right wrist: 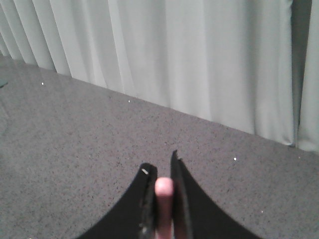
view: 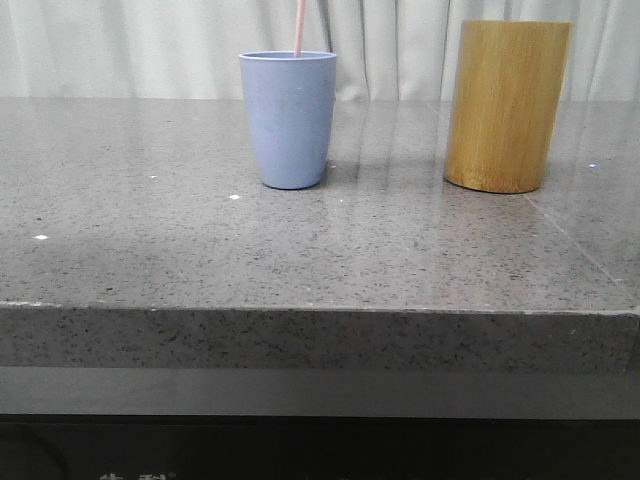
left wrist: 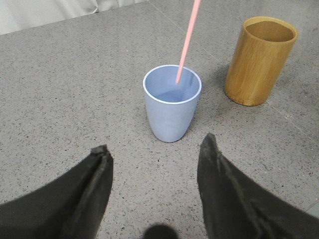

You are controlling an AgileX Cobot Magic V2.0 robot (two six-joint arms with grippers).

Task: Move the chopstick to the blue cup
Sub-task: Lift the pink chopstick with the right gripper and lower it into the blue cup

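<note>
The blue cup (view: 288,118) stands on the grey counter, left of centre; it also shows in the left wrist view (left wrist: 172,102). A pale pink chopstick (view: 299,27) rises out of the cup and leaves the top of the front view; in the left wrist view the chopstick (left wrist: 186,41) has its lower end inside the cup. My right gripper (right wrist: 162,172) is shut on the chopstick's upper end (right wrist: 164,191), out of the front view. My left gripper (left wrist: 155,147) is open and empty, just short of the cup above the counter.
A taller yellow-brown bamboo cylinder (view: 507,105) stands to the right of the cup, seen open-topped in the left wrist view (left wrist: 260,59). The counter's front edge (view: 320,310) runs across the front view. A pale curtain (right wrist: 174,55) hangs behind the counter.
</note>
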